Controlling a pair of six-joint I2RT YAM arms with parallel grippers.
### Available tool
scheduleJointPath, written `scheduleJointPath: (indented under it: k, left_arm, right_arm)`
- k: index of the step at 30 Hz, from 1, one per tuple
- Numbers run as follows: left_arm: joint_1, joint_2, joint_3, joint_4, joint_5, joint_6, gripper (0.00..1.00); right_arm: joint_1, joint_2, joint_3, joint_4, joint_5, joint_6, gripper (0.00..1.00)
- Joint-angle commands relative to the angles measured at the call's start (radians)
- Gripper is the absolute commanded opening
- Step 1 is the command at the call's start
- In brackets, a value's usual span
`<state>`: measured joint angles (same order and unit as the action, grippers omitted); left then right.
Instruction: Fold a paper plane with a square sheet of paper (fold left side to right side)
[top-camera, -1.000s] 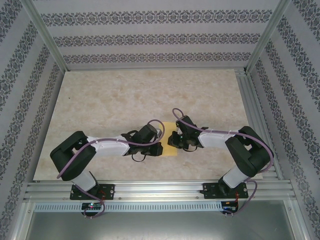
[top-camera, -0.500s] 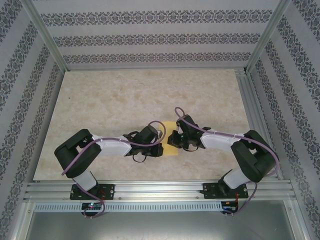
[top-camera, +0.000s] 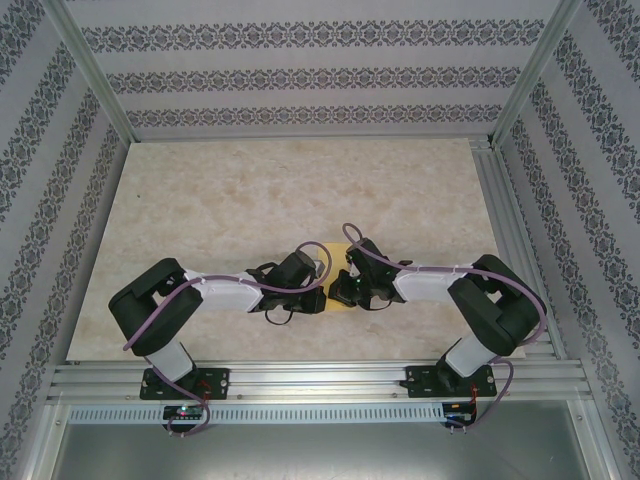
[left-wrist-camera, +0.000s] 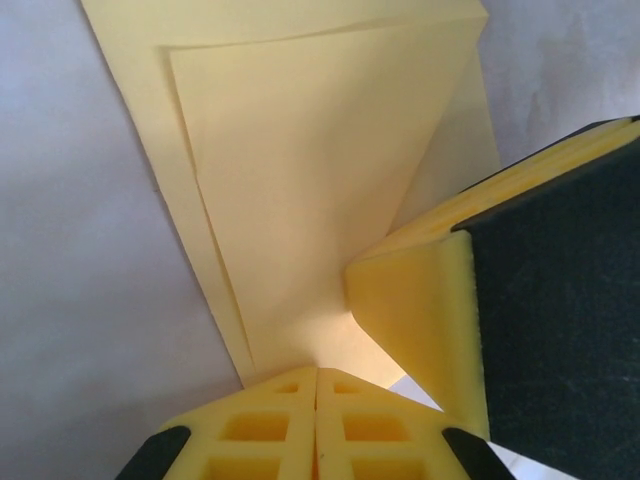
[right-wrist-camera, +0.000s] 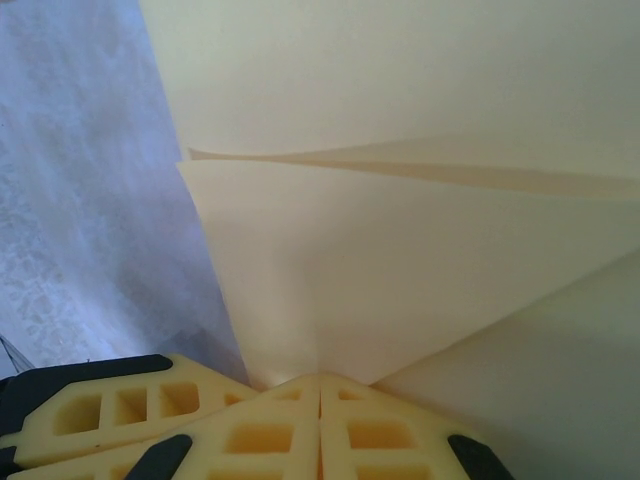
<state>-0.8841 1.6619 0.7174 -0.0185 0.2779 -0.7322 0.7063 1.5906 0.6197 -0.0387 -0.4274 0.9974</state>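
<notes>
The yellow-orange sheet of paper (top-camera: 341, 304) lies folded in layers near the table's front middle, mostly covered by both grippers. In the left wrist view the paper (left-wrist-camera: 320, 170) shows an upper flap over a wider layer, narrowing down into my left gripper (left-wrist-camera: 318, 372), whose jaws are shut on its near edge. Beside it, one yellow finger of the right gripper (left-wrist-camera: 420, 310) rests on the paper. In the right wrist view a paper (right-wrist-camera: 420, 260) flap fans out from my right gripper (right-wrist-camera: 320, 378), shut on it. From above, the left gripper (top-camera: 322, 296) and right gripper (top-camera: 342, 290) nearly touch.
The beige table (top-camera: 300, 190) is bare behind the arms. Aluminium rails (top-camera: 320, 378) run along the near edge and the right side. Patterned walls close in the workspace on three sides.
The right gripper has moved left and slightly nearer, closing up against the left gripper over the paper. The left arm has stayed put.
</notes>
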Motion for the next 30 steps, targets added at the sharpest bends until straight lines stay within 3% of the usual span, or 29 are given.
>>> scheduleJointPath:
  k: [1, 6, 30]
  left_arm:
    - [-0.009, 0.032, -0.024, -0.008, -0.020, 0.008, 0.10]
    - [-0.008, 0.034, -0.027, -0.018, -0.023, 0.011, 0.10]
    - [-0.009, 0.032, -0.039, -0.019, -0.028, 0.009, 0.09]
  right_arm:
    - [0.018, 0.032, 0.003, 0.041, -0.007, 0.007, 0.07]
    - [-0.001, 0.029, 0.029, -0.067, 0.059, -0.066, 0.07]
    - [-0.314, 0.044, 0.096, -0.206, 0.068, -0.306, 0.08]
